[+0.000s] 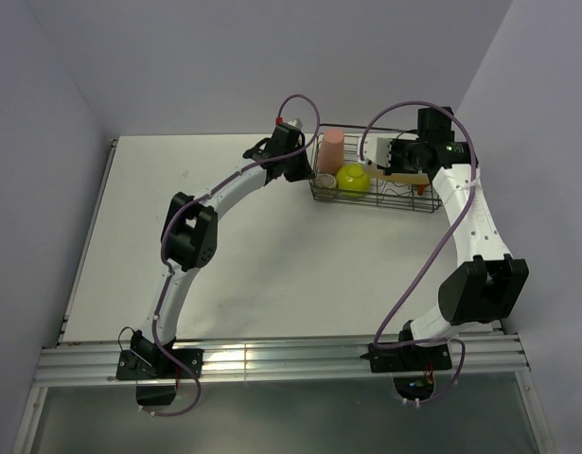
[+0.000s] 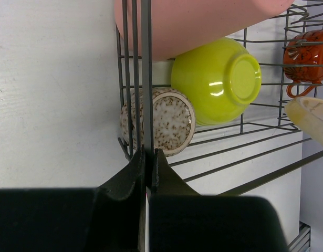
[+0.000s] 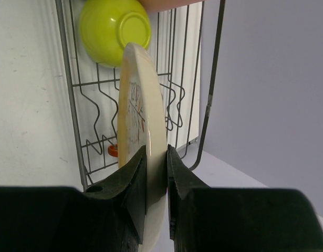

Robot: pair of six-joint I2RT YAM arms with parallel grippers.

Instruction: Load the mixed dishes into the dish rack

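Dark wire dish rack (image 1: 376,200), far right of table (image 1: 272,265), holding pink tumbler (image 2: 203,21), lime-green bowl (image 2: 216,79), speckled beige cup (image 2: 166,121) and orange mug (image 2: 308,55); left gripper (image 2: 148,165) pinched on its rim wire; right gripper (image 3: 156,168) clamping the pale-yellow plate (image 3: 143,115) upright at its right end.

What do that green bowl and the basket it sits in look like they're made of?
The lime-green bowl looks like glossy plastic or glazed ceramic: smooth, with sharp highlights on its base. The dish rack seems to be thin dark metal wire, matte-coated.
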